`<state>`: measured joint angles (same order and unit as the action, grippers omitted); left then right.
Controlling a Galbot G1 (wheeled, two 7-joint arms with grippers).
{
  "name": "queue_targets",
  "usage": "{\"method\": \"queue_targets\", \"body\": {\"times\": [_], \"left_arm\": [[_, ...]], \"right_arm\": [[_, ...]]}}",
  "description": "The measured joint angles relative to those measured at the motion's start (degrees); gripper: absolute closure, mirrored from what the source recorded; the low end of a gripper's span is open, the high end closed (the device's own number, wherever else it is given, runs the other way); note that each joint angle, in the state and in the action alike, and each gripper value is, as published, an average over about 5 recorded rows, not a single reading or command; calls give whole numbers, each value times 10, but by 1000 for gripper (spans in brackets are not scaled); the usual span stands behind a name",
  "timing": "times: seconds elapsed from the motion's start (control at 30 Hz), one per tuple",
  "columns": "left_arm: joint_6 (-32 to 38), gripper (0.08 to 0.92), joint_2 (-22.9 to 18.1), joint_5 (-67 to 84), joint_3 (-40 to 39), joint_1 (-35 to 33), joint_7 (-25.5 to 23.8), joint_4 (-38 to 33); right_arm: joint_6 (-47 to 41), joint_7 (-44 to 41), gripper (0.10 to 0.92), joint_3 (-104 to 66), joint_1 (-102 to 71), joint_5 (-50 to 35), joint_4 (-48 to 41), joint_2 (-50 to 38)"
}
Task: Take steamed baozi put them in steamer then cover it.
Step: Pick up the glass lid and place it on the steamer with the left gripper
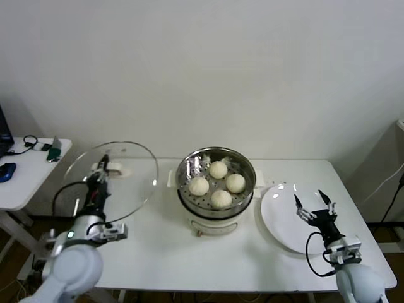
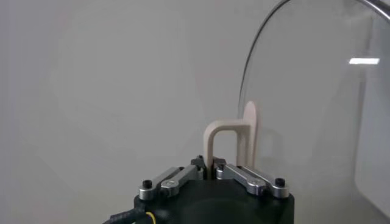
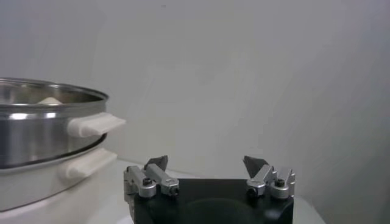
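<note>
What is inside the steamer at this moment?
Four buns sit on the perforated floor of the open steamer. The floor under each bun is hidden. The lid is off, held up by the left gripper.

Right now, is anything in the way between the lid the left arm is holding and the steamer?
Nothing visible. The left gripper holds the cover left of the steamer; only bare table lies between.

**Pale grey arms, black wrists**

Both arms end in rounded pale grey shells. The left gripper (image 2: pixel 212 165) has a black housing, silver linkage bars with dark screw heads, and a black cable with a yellow strand. The right gripper (image 3: pixel 206 163) matches: black body, silver links, dark pointed fingertips (image 3: pixel 157 162), looping black cable.
</note>
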<state>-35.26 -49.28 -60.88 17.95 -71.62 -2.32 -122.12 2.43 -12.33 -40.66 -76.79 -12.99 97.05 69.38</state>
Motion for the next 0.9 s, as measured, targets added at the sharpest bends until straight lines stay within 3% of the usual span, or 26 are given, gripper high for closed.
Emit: {"method": "queue_targets", "body": {"times": [0.27, 0.57, 0.9], "left_arm": [[-50, 850, -25, -47, -132, 126, -70, 18], [-70, 850, -103, -105, -239, 221, -116, 77], [-70, 850, -197, -145, -308, 276, -136, 146]], "right_arm": [[1, 3, 203, 9, 9, 15, -12, 11], [2, 4, 203, -1, 5, 17, -24, 14], [6, 4, 203, -22, -4, 18, -29, 13]]}}
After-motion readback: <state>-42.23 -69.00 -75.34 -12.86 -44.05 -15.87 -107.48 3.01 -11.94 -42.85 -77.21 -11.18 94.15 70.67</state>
